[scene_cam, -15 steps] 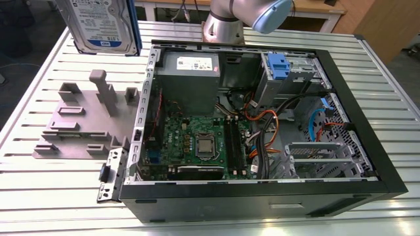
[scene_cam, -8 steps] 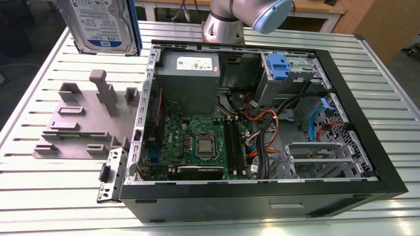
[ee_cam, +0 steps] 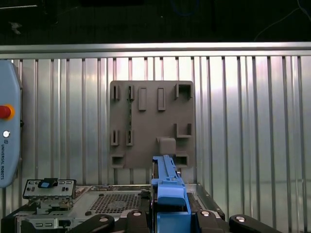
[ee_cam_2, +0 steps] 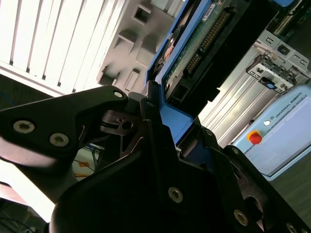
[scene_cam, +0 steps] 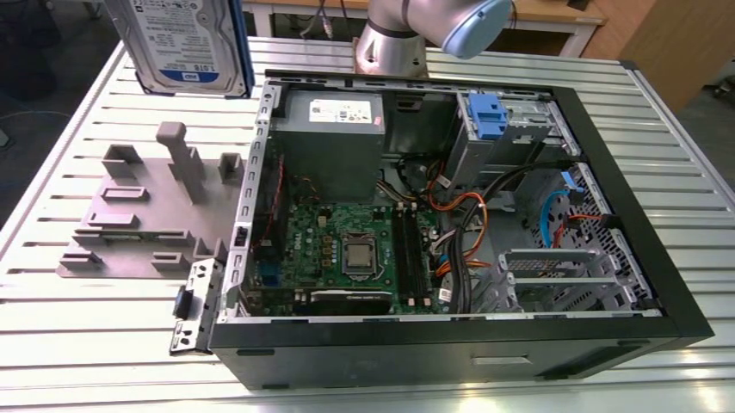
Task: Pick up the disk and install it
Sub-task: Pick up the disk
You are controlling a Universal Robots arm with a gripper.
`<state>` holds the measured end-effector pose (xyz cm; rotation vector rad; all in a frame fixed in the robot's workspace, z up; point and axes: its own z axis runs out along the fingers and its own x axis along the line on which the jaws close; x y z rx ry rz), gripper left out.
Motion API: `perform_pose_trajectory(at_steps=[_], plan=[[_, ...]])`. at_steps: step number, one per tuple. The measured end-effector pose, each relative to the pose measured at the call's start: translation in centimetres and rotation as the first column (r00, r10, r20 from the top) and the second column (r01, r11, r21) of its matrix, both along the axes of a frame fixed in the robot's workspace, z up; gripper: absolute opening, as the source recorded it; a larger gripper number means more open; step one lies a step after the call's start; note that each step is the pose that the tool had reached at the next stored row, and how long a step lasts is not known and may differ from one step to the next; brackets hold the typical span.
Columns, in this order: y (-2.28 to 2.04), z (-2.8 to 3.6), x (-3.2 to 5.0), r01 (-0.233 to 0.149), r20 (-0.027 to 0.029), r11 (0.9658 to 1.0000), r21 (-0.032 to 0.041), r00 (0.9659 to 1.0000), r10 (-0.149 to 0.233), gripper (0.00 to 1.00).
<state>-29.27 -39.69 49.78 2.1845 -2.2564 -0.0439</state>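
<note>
- Your gripper (ee_cam: 170,214) is closed on the disk's blue frame, one finger against each side.
- The disk (scene_cam: 189,43) hangs upright in the upper left of the exterior view, well above the grey holder (scene_cam: 144,215) on the table (scene_cam: 92,344).
- The open computer case (scene_cam: 436,353) sits toward the exterior view's right.
- Expect the disk to be stiff, fairly heavy and sensitive to knocks. Grip the frame's edges, never the circuit board.
</note>
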Motion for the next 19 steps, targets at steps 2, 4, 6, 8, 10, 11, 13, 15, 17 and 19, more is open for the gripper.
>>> perform_pose_trajectory(at_steps=[2,4,6,8,10,11,13,15,17,19], plan=[[0.0,0.0,0.29,0.0,0.0,1.0,0.0,1.0,0.0,0.36],[0.0,0.0,0.57,0.0,0.0,1.0,0.0,1.0,0.0,0.36],[0.0,0.0,0.86,0.0,-0.0001,1.0,0.0,1.0,0.0,0.36],[0.0,0.0,1.12,0.0,0.0,1.0,0.0,1.0,0.0,0.36],[0.0,0.0,1.4,0.0,-0.0001,1.0,0.0,1.0,0.0,0.36],[0.0,0.0,1.48,0.0,-0.0001,1.0,0.0,1.0,0.0,0.36],[0.0,0.0,1.53,0.0,0.0,1.0,0.0,1.0,0.0,0.36],[0.0,0.0,1.54,0.0,0.0,1.0,0.0,1.0,0.0,0.36],[0.0,0.0,1.55,0.0,0.0,1.0,0.0,1.0,0.0,0.36],[0.0,0.0,1.55,0.0,0.0,1.0,0.0,1.0,0.0,0.36]])
